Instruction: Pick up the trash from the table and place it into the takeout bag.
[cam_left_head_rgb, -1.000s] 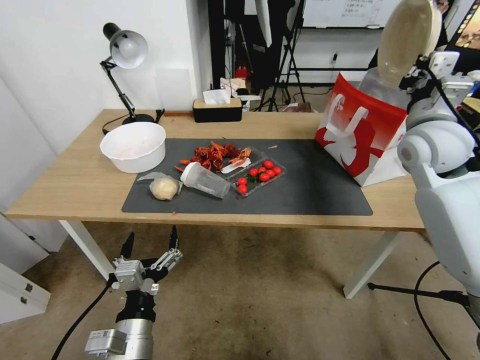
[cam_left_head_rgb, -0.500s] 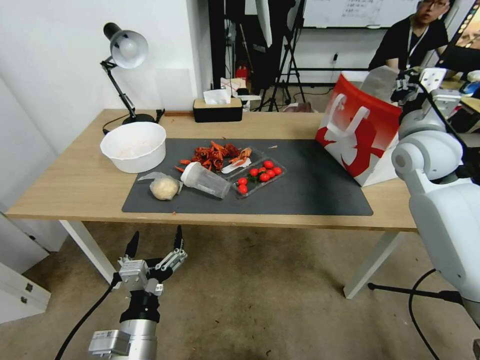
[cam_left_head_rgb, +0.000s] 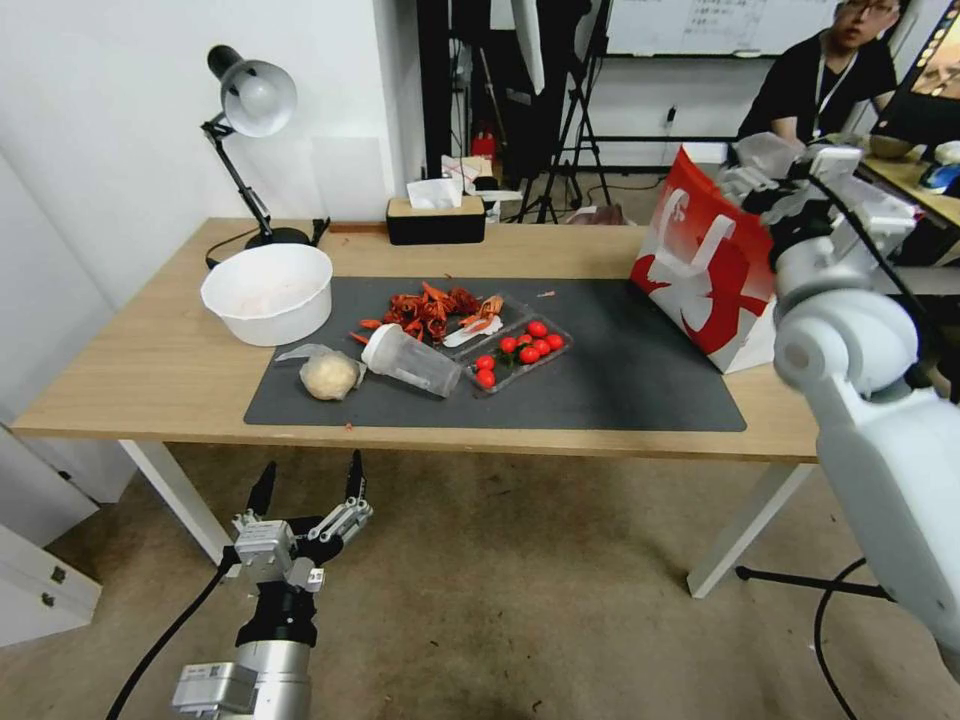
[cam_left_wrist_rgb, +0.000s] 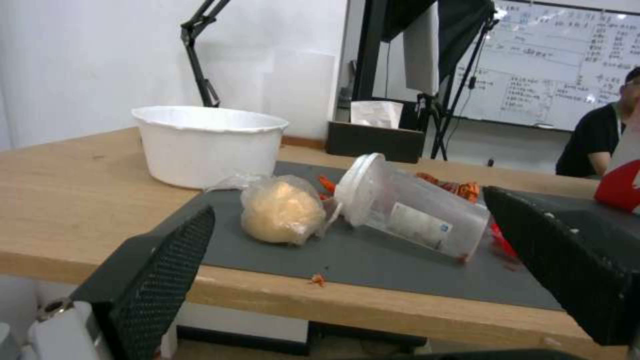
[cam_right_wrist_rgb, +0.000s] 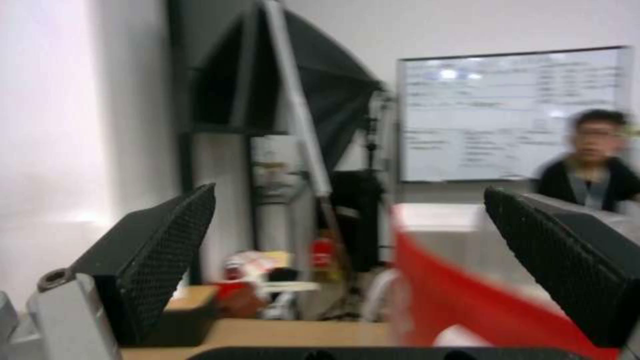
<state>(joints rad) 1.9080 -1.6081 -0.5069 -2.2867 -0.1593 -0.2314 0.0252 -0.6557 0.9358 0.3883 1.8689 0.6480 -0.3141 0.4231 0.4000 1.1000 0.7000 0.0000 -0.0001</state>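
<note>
The right gripper (cam_right_wrist_rgb: 350, 265) is up at about 2 o'clock, right above the open mouth of the takeout bag (cam_left_head_rgb: 705, 265), fingers spread wide with nothing between them. The bag stands at the right end of the bench (cam_left_head_rgb: 140, 350), partly on the dark grey mat (cam_left_head_rgb: 620, 380), red and white with the clear liner poking out the top.

The left gripper (cam_left_head_rgb: 308, 480) hangs below the bench's front edge around 7 o'clock, over the floor, fingers also spread and empty.

On the mat, near the middle: a clear lidded plastic cup (cam_left_head_rgb: 410, 362) lying on its side, lid end pointing toward the bagged beige lump (cam_left_head_rgb: 328, 375), which sits just beside it at its 9 o'clock. Behind the cup there's a pile of red leftovers (cam_left_head_rgb: 430, 308), and at its 3 o'clock a clear tray of cherry tomatoes (cam_left_head_rgb: 518, 352). A white bowl (cam_left_head_rgb: 267, 292) sits at the mat's far left corner, half on the wood. A desk lamp (cam_left_head_rgb: 245, 130) and a tissue box (cam_left_head_rgb: 434, 218) sit along the back edge.
</note>
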